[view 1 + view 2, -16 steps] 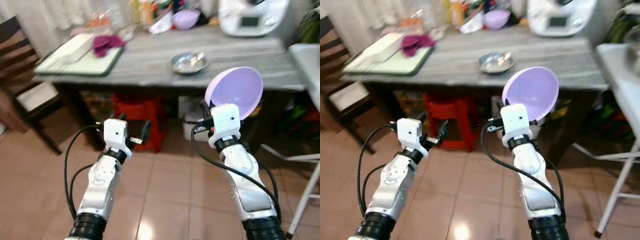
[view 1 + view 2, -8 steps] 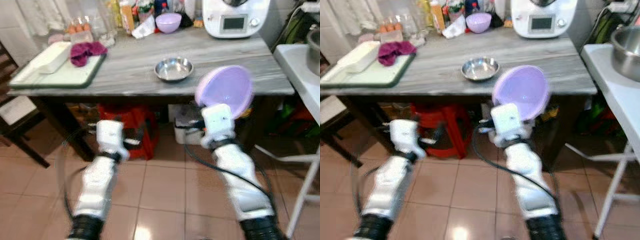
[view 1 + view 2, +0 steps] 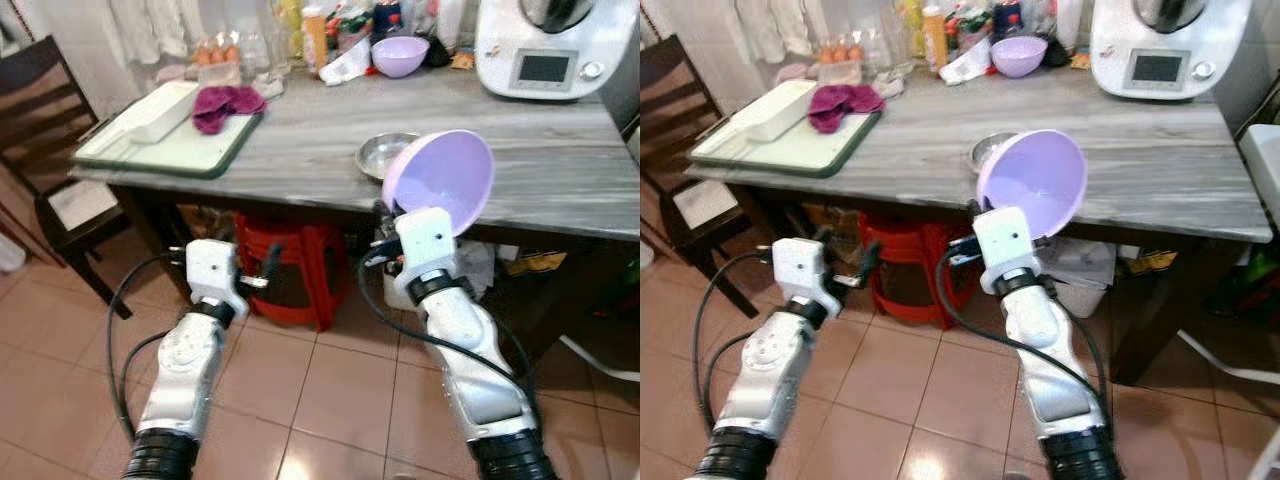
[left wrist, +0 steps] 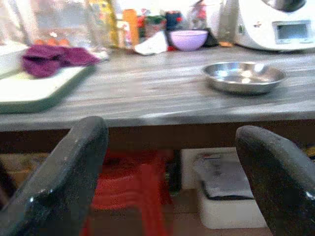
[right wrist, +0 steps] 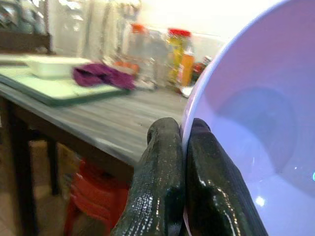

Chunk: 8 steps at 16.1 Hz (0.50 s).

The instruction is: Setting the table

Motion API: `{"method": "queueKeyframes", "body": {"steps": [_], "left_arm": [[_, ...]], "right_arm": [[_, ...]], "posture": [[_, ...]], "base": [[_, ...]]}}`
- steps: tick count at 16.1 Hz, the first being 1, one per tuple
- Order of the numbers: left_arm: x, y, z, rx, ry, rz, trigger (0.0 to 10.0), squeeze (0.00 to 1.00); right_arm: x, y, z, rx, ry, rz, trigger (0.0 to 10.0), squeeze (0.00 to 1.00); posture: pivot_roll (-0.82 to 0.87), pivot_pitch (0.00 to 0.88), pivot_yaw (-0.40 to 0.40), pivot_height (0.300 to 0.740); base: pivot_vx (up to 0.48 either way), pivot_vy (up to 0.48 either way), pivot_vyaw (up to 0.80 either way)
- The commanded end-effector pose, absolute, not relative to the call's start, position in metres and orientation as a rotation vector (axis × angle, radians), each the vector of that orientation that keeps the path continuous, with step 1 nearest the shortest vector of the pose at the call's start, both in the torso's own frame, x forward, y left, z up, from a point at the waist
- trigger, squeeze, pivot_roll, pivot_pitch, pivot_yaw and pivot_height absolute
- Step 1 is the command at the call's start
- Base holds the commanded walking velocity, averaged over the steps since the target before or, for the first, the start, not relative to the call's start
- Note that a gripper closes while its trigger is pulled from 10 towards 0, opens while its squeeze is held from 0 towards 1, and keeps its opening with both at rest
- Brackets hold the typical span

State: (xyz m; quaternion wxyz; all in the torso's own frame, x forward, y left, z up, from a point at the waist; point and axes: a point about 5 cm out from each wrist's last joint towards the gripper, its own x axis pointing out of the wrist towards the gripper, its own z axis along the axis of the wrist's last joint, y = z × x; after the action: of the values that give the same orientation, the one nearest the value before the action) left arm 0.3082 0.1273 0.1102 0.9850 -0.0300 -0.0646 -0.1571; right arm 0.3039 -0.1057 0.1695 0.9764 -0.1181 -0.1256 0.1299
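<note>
My right gripper point(image 5: 181, 147) is shut on the rim of a lilac plastic bowl point(image 3: 440, 180), holding it tilted on edge in front of the grey wooden table point(image 3: 560, 170), higher than the table's near edge. Behind the bowl, a small steel bowl point(image 4: 244, 76) sits on the table, partly hidden in the eye views. My left gripper point(image 4: 172, 162) is open and empty, held low before the table's edge, left of the right arm. A second lilac bowl point(image 3: 399, 55) stands at the table's back.
A green tray point(image 3: 170, 145) with a white dish and a purple cloth point(image 3: 225, 103) lies on the table's left. Bottles and jars line the back edge. A white kitchen machine point(image 3: 545, 45) stands back right. A red stool point(image 3: 290, 265) sits under the table; a dark chair point(image 3: 50, 150) stands left.
The camera has swung, so the table now shows nearer and shifted right. The right gripper still holds the lilac bowl, now closer to the table's edge. The left gripper stays open.
</note>
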Motion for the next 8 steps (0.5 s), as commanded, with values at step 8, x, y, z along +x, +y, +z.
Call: {"method": "queueKeyframes", "body": {"steps": [8], "left_arm": [[0.3101, 0.131, 0.1137, -0.046, -0.137, -0.315, 10.0, 0.0]], "right_arm": [[0.3058, -0.1034, 0.176, -0.212, -0.275, 0.261, 10.0, 0.0]], "posture": [[-0.15, 0.07, 0.086, 0.74]], "base": [[0.318, 0.0, -0.3]]}}
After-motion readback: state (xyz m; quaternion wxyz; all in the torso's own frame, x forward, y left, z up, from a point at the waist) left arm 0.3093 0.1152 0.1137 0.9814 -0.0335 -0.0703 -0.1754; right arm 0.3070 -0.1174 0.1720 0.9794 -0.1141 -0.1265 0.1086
